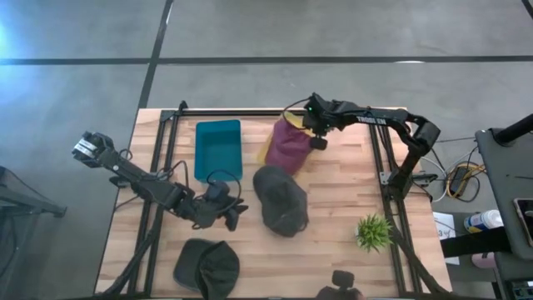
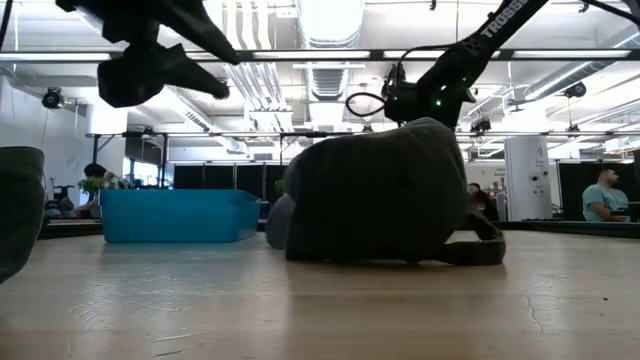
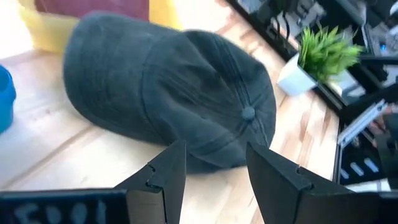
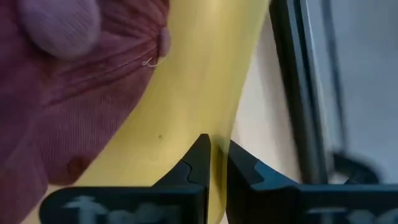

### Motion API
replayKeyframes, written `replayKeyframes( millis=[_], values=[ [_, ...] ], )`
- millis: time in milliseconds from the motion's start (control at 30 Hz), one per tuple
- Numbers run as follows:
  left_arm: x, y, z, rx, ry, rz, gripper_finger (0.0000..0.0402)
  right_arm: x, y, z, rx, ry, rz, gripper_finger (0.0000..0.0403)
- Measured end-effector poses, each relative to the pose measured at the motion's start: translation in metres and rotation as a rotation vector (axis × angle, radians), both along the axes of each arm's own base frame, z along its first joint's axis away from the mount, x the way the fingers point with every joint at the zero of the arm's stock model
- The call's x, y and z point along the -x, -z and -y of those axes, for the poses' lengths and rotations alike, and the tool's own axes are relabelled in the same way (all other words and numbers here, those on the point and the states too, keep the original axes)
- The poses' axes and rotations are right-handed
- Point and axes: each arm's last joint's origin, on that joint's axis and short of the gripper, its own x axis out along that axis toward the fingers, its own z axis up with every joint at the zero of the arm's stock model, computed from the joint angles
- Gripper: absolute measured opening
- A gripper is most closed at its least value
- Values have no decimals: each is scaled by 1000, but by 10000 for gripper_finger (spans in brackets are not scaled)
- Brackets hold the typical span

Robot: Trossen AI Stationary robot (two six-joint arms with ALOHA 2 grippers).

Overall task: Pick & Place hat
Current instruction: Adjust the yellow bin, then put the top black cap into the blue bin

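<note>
A dark grey cap (image 1: 279, 200) (image 3: 168, 93) (image 2: 380, 190) rests open side down in the middle of the table. My left gripper (image 1: 231, 215) (image 3: 211, 152) hovers open just to its left, raised off the table (image 2: 150, 70). A maroon cap in a yellow bin (image 1: 287, 146) (image 4: 74, 93) sits toward the far edge. My right gripper (image 1: 316, 140) (image 4: 217, 149) is at it, shut on the bin's rim. A second dark cap (image 1: 206, 265) (image 2: 18, 205) lies near the near edge. My right gripper pinches the yellow bin's wall between its two fingers, close to the bin's edge beside the bare wood. The grey cap hides this spot in the low view, so whether the cap is lifted cannot be told.
A teal bin (image 1: 218, 148) (image 2: 175, 215) stands at the far left of the table. A small potted plant (image 1: 373, 231) (image 3: 323, 53) stands near the right edge. A black frame rail (image 4: 292, 81) runs along the table's border. People show in the room behind.
</note>
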Motion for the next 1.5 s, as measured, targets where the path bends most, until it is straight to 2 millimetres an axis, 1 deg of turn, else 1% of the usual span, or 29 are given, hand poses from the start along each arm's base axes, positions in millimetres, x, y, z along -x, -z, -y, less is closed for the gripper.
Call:
replayKeyframes(
  millis=[100, 233, 367, 533, 667, 767, 867, 933, 1033, 1200, 1367, 1433, 1500],
  values=[
    [-2, -2, -2, 1, -13, 10, 160, -2, -4, 1, 46, -114, -46, 20],
    [-2, -3, -2, -3, -16, 11, 160, -4, -4, -1, 75, -237, -104, 20],
    [-2, -3, -3, -3, -18, 11, 160, -6, -4, 0, 106, -310, -118, 20],
    [-3, -3, -5, -4, -24, 11, 160, -12, -6, 2, 203, -401, -152, 24],
    [-3, -3, -5, -5, -25, 11, 160, -16, 2, 4, 208, -421, -183, 55],
    [-3, -3, -5, -5, -25, 10, 160, -16, 6, 5, 220, -416, -223, 93],
    [-3, -3, -5, -5, -24, 10, 160, -19, 2, 6, 278, -388, -237, 133],
    [-3, -3, -5, -6, -23, 10, 160, -20, -5, 7, 304, -369, -235, 156],
    [-3, -3, -5, -16, -17, 7, 160, -22, -21, 8, 343, -338, -193, 183],
    [-4, -3, -5, -11, -4, 7, 160, -21, -49, 4, 374, -309, -137, 201],
    [-6, -4, -5, 35, 44, 6, 160, -15, -83, -13, 357, -198, -25, 203],
    [-7, -5, -7, 41, 43, 10, 160, -11, -96, -25, 329, -152, 41, 203],
    [-9, -7, -9, 42, 34, 16, 160, -8, -107, -37, 306, -63, 138, 203]
  ],
)
